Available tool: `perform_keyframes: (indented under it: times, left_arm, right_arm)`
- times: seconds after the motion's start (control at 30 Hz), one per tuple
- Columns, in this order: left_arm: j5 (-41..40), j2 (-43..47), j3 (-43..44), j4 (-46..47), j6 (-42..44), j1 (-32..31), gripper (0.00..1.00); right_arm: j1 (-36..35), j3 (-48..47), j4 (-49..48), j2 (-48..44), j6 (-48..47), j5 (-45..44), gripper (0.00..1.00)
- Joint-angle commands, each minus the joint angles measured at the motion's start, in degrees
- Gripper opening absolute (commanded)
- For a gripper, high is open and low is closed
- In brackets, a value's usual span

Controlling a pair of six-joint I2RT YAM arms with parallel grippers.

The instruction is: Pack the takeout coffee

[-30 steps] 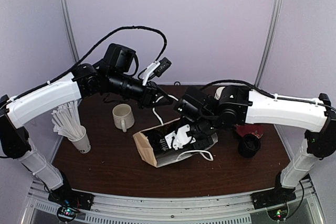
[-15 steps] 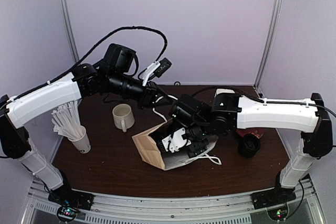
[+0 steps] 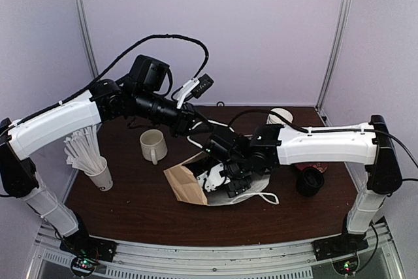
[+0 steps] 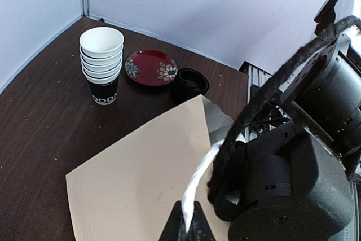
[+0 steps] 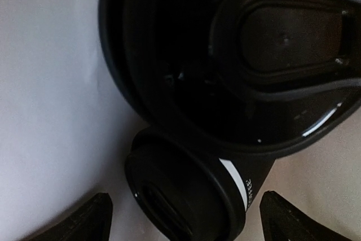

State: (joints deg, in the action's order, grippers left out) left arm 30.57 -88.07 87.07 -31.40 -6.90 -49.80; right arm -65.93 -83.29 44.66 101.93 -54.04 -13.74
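The left hand pinched the paper bag's white handle; the right hand, wide open, faced two lidded cups.

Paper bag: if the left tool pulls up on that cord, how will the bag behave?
Likely floppy: the paper bag lies on its side, so it should sag from the white cord. The lidded cups inside appear to lie sideways and could roll, shifting its weight.

Near cup, far cup: black, lidded, adjacent, inside bag.
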Motion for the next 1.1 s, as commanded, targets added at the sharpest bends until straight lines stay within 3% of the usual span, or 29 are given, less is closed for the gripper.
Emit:
perform_keyframes:
  times: [0.0, 0.43, 0.77, 1.07]
  left_arm:
    - [0.02, 1.09, -0.64, 0.54, 1.03, 0.31, 0.0]
    - [-0.62, 2.68, -2.38, 0.9, 0.74, 0.23, 0.0]
    - [-0.9, 2.44, -2.79, 0.92, 1.01, 0.23, 0.0]
    - [-3.19, 1.95, -2.53, -0.87, 2.58, 0.36, 0.0]
  right_arm:
    - [1.45, -0.27, -0.96, 2.39, 0.55, -0.65, 0.86]
    - [1.9, -6.52, 10.77, -0.14, 3.84, 6.71, 0.33]
    - [1.79, -6.71, 13.03, -0.63, 4.16, 7.34, 0.23]
    - [0.82, -13.55, 21.36, -4.19, 5.38, 10.18, 0.21]
